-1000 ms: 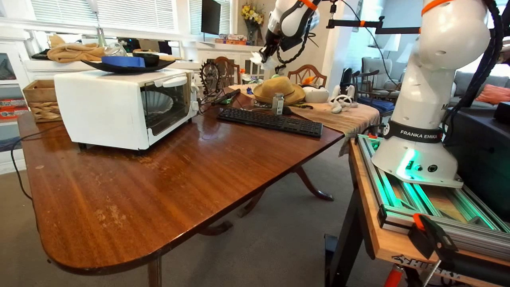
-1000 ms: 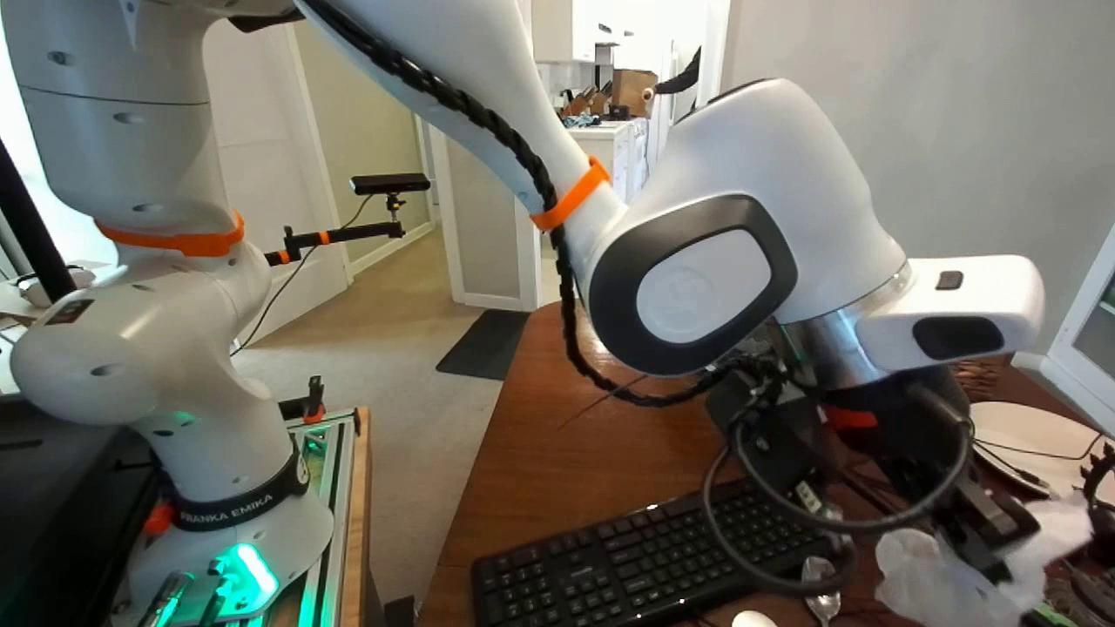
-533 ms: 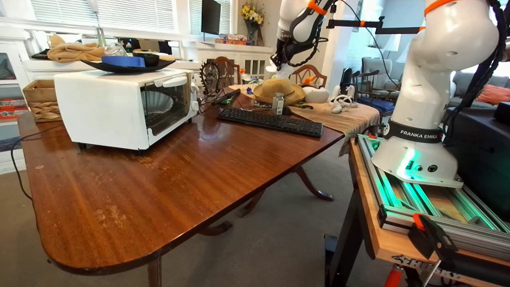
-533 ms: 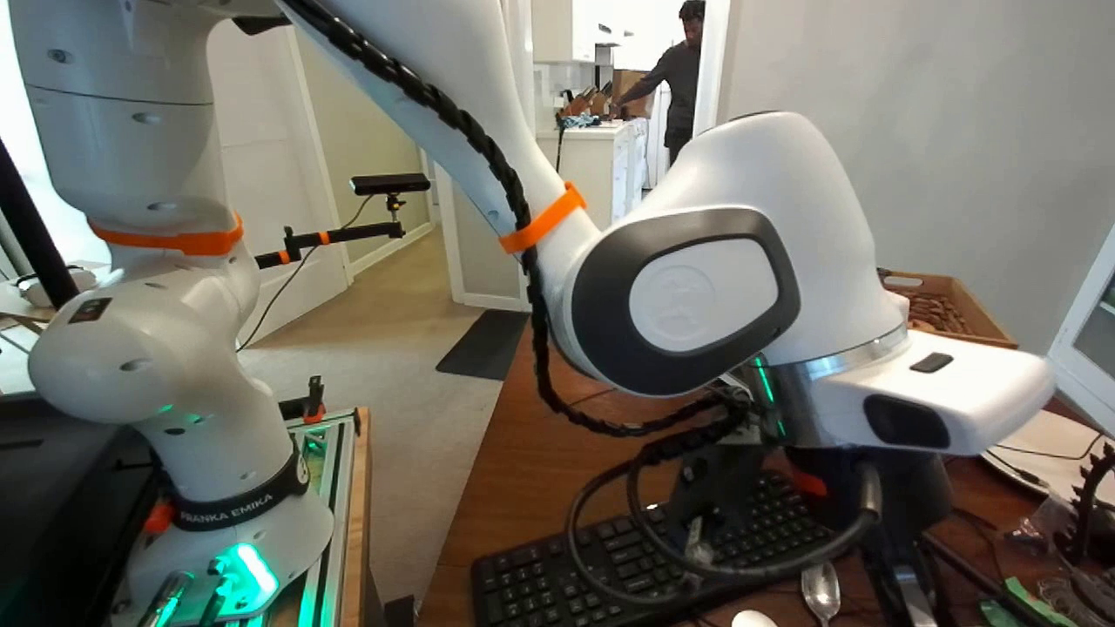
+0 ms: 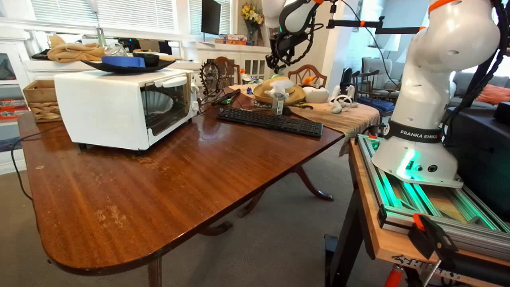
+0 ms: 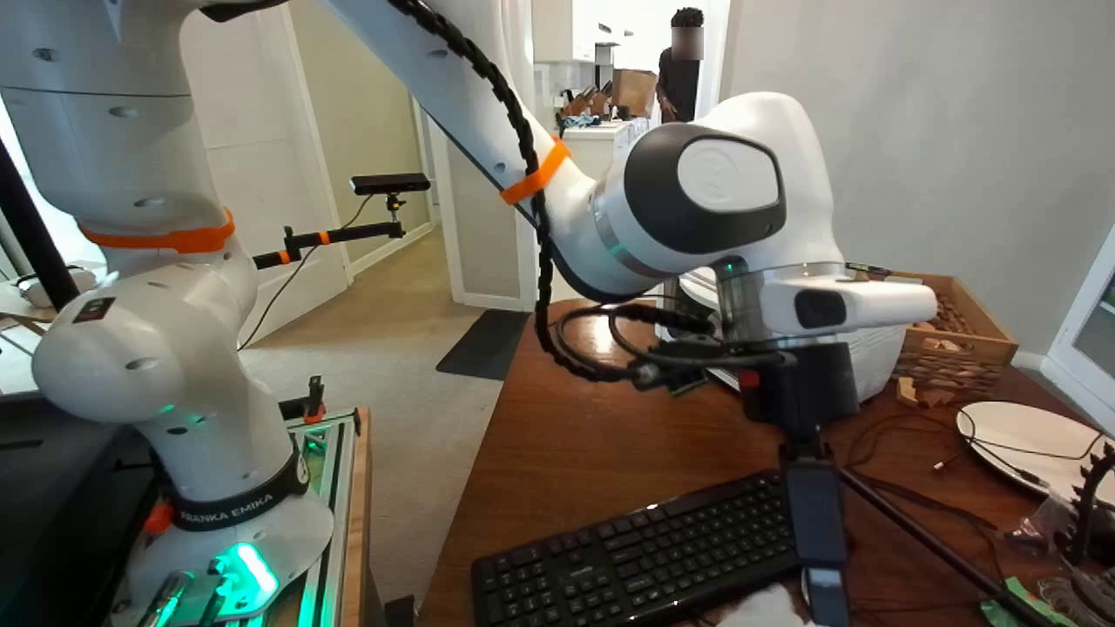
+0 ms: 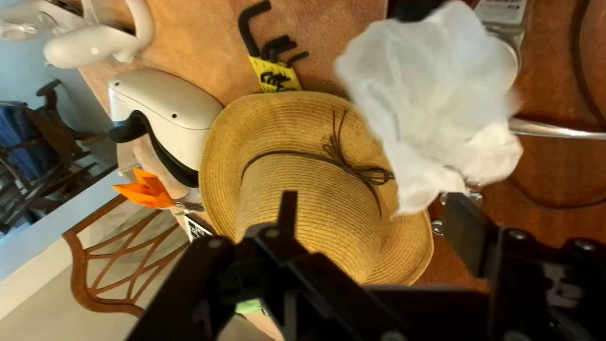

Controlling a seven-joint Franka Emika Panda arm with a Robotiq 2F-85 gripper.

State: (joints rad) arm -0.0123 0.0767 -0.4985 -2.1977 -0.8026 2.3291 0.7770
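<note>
My gripper (image 7: 374,206) stands open, with nothing between its fingers. A crumpled white tissue (image 7: 431,94), slightly blurred, is ahead of the fingertips in the wrist view. In an exterior view this tissue (image 5: 280,85) appears below the gripper, apart from it, in front of the straw hat (image 5: 261,95) and over the glass jar (image 5: 277,107). Whether it rests on anything I cannot tell. The hat (image 7: 307,199) with its dark cord fills the space beyond the jaws. Another exterior view catches only the tissue's edge (image 6: 766,610) beside my finger.
A black keyboard (image 5: 271,120) lies on the wooden table (image 5: 167,191) near the jar. Around the hat are a white headset (image 7: 165,104), a yellow hex key holder (image 7: 274,73) and an orange paper flower (image 7: 144,189). A white toaster oven (image 5: 103,107) and a white plate (image 6: 1028,435) stand farther off.
The tissue was in the gripper's grasp earlier; the jaws have opened and it has come away downward. The arm swung over toward the hat and jar, and the gripper now points downward.
</note>
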